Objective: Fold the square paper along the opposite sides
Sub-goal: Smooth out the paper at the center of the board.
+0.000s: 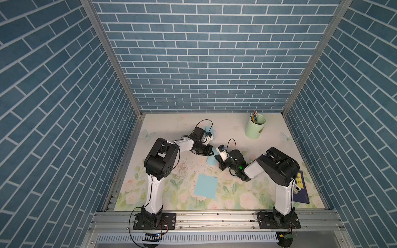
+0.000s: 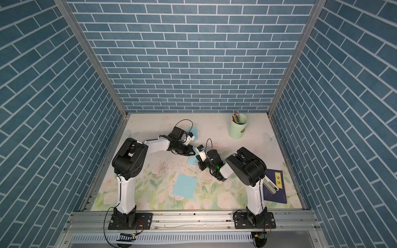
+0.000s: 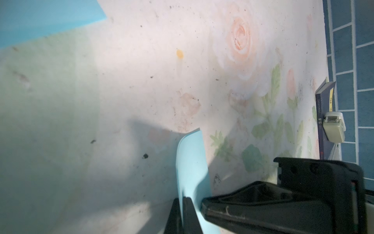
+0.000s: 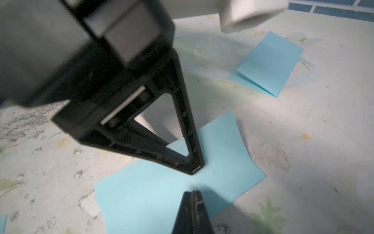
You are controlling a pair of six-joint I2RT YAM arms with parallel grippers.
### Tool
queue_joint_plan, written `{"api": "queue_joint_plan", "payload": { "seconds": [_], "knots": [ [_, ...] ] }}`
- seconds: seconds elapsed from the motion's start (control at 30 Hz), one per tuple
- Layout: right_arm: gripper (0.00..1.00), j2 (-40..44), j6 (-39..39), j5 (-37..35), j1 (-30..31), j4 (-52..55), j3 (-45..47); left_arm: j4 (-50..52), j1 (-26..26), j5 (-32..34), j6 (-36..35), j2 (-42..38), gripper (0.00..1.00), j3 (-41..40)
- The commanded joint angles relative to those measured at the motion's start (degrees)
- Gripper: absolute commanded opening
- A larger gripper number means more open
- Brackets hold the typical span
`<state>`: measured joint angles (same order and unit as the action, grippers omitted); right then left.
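Here, floral table (image 1: 234, 131) (scuffed), blue paper (image 4: 141, 192), brick walls (image 1: 206, 53)

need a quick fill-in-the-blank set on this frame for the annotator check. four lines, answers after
The pencils stand in the ___ cup.
The back paper is already ___.
The book lies by the ___ arm's base.
The left gripper and right gripper meet at the worked paper, which lies ___ the back paper and the flat paper.
Answers: green; folded; right; between.
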<state>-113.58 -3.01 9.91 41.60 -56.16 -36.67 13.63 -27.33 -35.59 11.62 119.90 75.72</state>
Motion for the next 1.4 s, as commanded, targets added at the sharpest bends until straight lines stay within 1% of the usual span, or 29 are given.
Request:
{"api": "queue_joint_plan", "payload": {
  "seconds": [0.0,0.3,0.9,1.13,1.3,1.37],
  "knots": [
    [0.00,-1.4,1.3,-0.2,0.9,3.6,1.6,6.6,1.4,8.7,-1.3,4.0,0.00,-1.4],
    [0.00,-1.1,2.9,0.8,2.8,6.5,3.8,6.0,1.8,8.3,-1.0,4.0,0.00,-1.8],
    [0.00,-1.9,-1.0,0.0,6.9,5.7,11.8,6.6,1.8,8.9,-1.2,4.0,0.00,-1.5],
    [0.00,-1.4,-1.5,-0.7,8.0,6.0,12.7,6.8,1.9,8.8,-1.2,4.3,0.00,-1.1],
    [0.00,0.8,-1.5,-1.0,8.0,5.1,13.9,6.7,1.8,8.2,-1.2,4.3,0.00,-1.3],
    [0.00,4.0,-1.6,-1.0,7.8,5.3,14.0,6.6,1.8,8.0,-0.9,4.2,0.00,-1.4]
  ]
}}
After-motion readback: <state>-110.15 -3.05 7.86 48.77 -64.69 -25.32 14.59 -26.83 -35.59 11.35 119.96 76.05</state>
